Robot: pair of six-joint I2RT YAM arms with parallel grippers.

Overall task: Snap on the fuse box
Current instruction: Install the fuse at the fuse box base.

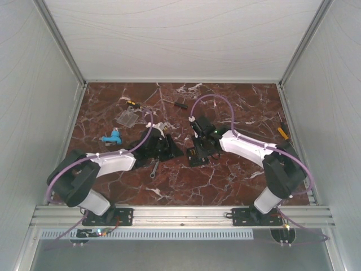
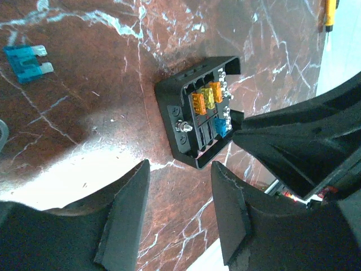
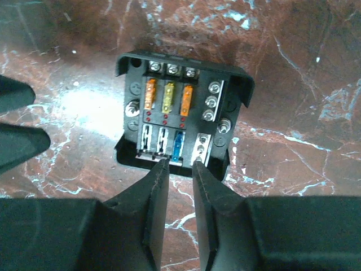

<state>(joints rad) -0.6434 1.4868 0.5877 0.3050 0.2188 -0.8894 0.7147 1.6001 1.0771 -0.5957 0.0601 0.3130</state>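
The fuse box (image 3: 180,110) is a black square box lying open side up on the marble, with orange and yellow fuses and one blue fuse seated in it. It also shows in the left wrist view (image 2: 197,113) and in the top view (image 1: 197,156). My right gripper (image 3: 180,164) is slightly open and empty, its tips at the box's near edge by the blue fuse. My left gripper (image 2: 179,169) is partly open and empty, just left of the box and apart from it. The clear cover (image 1: 128,117) lies at the far left.
A loose blue fuse (image 2: 25,62) lies left of the left gripper. A metal tool (image 1: 154,169) lies near the front. A yellow-handled tool (image 1: 282,132) lies at the right edge. Small parts (image 1: 180,104) lie at the back.
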